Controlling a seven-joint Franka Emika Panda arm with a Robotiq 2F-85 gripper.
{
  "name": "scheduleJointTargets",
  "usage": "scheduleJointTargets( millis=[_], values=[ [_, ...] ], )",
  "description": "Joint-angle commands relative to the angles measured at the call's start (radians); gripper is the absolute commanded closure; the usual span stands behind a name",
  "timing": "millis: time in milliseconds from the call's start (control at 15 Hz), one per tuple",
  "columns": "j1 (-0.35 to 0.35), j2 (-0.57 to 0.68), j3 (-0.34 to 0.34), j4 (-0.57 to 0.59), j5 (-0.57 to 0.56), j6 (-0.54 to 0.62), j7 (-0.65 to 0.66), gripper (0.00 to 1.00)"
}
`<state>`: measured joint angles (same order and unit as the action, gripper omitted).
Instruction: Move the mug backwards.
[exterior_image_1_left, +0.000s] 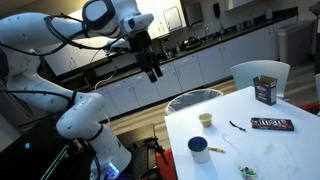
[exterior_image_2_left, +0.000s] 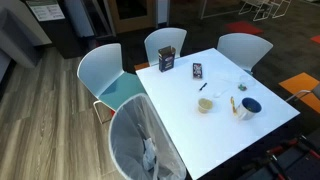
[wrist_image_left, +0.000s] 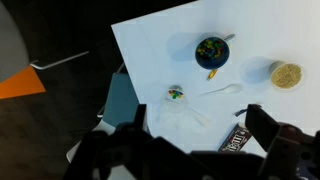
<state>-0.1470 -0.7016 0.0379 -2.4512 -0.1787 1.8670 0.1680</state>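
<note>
The white mug with a dark blue inside (exterior_image_1_left: 198, 148) stands near the front edge of the white table (exterior_image_1_left: 280, 150). It also shows in an exterior view (exterior_image_2_left: 250, 106) and in the wrist view (wrist_image_left: 211, 51), where colourful bits lie inside it. My gripper (exterior_image_1_left: 152, 68) hangs high in the air to the left of the table, well away from the mug. In the wrist view its two dark fingers (wrist_image_left: 200, 135) are spread apart with nothing between them. The gripper does not show in the exterior view that looks down on the table.
A small cream cup (exterior_image_1_left: 206, 119) (wrist_image_left: 286, 75) stands by the mug. A dark brown box (exterior_image_1_left: 265, 90) (exterior_image_2_left: 167, 60), a candy pack (exterior_image_1_left: 271, 124) (wrist_image_left: 237, 140), a spoon (wrist_image_left: 222, 91) and a clear candy bag (wrist_image_left: 176, 95) are on the table. Chairs (exterior_image_2_left: 165, 45) (exterior_image_2_left: 140, 135) ring it.
</note>
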Motion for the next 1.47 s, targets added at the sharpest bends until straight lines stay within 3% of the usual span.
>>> scheduleJointTargets(
  millis=[0,733,1067,1400],
  values=[
    [0.013,0.001,-0.01,0.002,-0.007,-0.003,0.006,0.0],
    [0.02,0.02,-0.02,-0.001,0.007,0.009,-0.004,0.0],
    [0.068,0.147,-0.145,-0.104,0.113,0.178,-0.177,0.0],
    [0.032,0.399,-0.248,-0.181,0.143,0.3,-0.302,0.0]
  ],
)
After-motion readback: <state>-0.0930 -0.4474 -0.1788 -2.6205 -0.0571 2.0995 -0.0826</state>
